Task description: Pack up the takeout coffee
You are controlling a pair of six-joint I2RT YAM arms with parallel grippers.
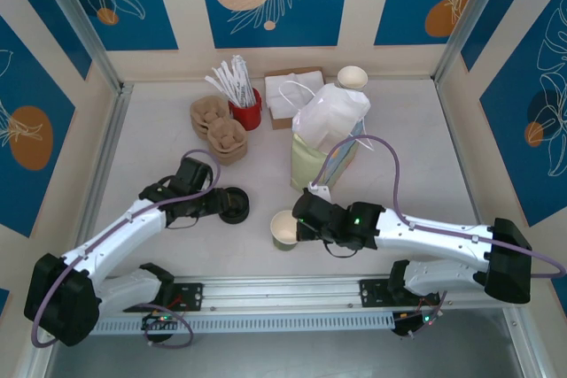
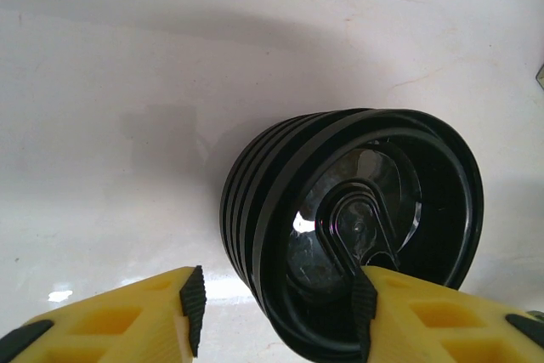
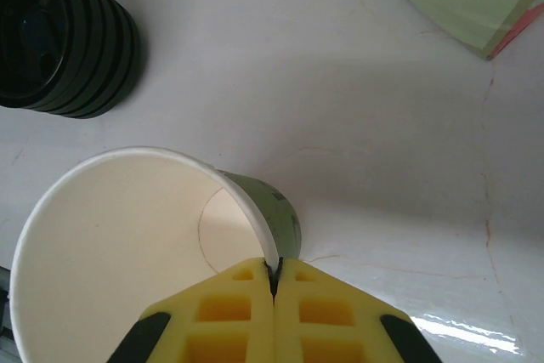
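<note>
The takeout coffee's paper cup [image 1: 283,229] stands upright at the front middle of the table, with no lid on it. In the right wrist view the cup [image 3: 127,235] is cream inside and green outside. My right gripper [image 3: 274,271] is shut on its rim, one finger inside and one outside; from above, the right gripper [image 1: 299,219] sits at the cup's right side. A low stack of black lids [image 1: 234,205] stands left of the cup. My left gripper [image 2: 279,299] is open astride the stack's near rim. Its right pad [image 2: 364,299] rests inside the top lid [image 2: 365,227]. Its left pad [image 2: 194,299] stands off the stack's side.
A light green paper bag [image 1: 314,161] stands behind the cup, with a white plastic bag [image 1: 332,112] over it. At the back are brown cup carriers [image 1: 221,130], a red holder of stirrers [image 1: 245,112], napkins [image 1: 288,90] and a cup stack [image 1: 352,77]. Walls enclose the table.
</note>
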